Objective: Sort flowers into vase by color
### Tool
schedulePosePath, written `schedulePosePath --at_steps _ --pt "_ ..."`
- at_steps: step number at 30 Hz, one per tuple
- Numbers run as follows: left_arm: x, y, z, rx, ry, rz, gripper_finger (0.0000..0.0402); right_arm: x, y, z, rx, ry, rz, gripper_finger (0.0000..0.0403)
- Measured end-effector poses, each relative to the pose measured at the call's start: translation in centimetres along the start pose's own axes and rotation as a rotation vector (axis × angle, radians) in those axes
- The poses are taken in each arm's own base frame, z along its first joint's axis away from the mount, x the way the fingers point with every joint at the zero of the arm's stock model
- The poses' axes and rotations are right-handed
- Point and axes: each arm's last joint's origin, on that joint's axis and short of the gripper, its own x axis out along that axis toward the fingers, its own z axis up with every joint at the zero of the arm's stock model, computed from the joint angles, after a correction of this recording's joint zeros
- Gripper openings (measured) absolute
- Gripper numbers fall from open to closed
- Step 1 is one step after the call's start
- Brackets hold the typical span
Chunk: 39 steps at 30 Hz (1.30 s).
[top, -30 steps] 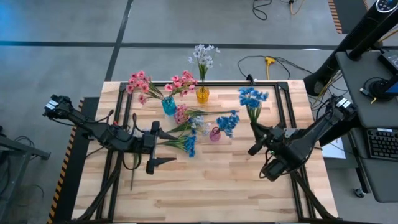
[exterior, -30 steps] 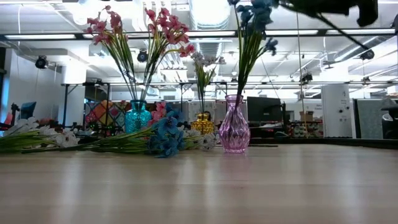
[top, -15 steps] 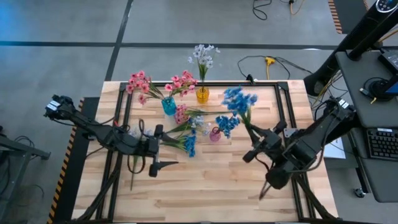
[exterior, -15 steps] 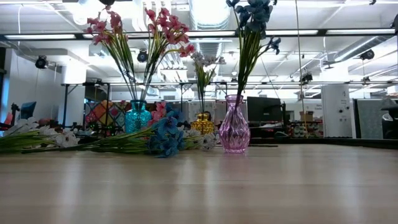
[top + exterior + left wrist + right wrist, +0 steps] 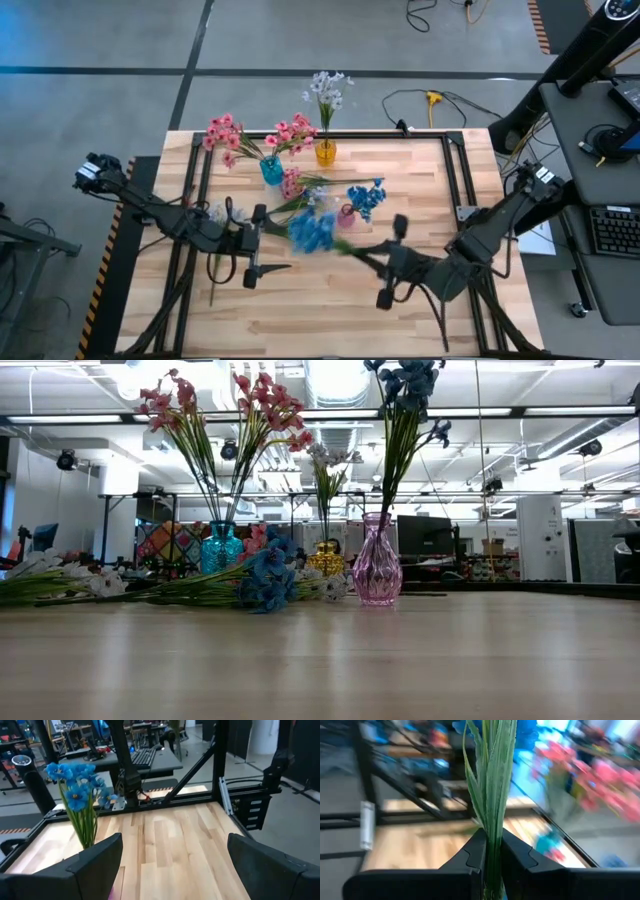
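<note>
The blue flower point(image 5: 315, 232) hung over the table's middle, just beside the pink vase point(image 5: 346, 215), its stem pinched in my right gripper point(image 5: 491, 851). My left gripper point(image 5: 262, 241) waited nearby, fingers spread wide.

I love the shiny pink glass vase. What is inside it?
The pink glass vase holds a bright blue flower spray on green stems. Whether there is water inside cannot be seen.

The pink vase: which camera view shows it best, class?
The low view: the pink vase stands in full profile, blue stems rising from it. The high view shows only its top among flowers; the wrist views don't clearly show it.
</note>
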Motion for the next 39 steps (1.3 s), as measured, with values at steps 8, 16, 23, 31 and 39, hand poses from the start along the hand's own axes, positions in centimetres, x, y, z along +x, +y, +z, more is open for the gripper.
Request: schedulePosePath --at_steps 8,16,23,31,39 --pt "-0.1 -0.9 0.5 0.018 -0.063 -0.033 0.0340 2.8 0.0 -0.2 -0.094 -0.307 0.214 0.0033" --pt "1.2 -1.7 0.3 0.059 -0.117 -0.033 0.0319 5.4 -0.8 -5.2 -0.068 -0.607 0.307 0.0033" --pt "3.3 -2.6 -0.3 0.105 -0.185 -0.015 0.0309 7.3 0.0 -8.4 -0.073 -0.720 0.261 0.0033" --pt "5.3 -2.7 -1.2 0.091 -0.244 0.022 0.0308 9.3 1.9 -8.1 -0.117 -0.727 0.245 0.0033" --pt "7.2 -3.4 -2.8 0.066 -0.271 0.030 0.0308 10.2 2.7 -7.1 -0.175 -0.740 0.220 0.0033"
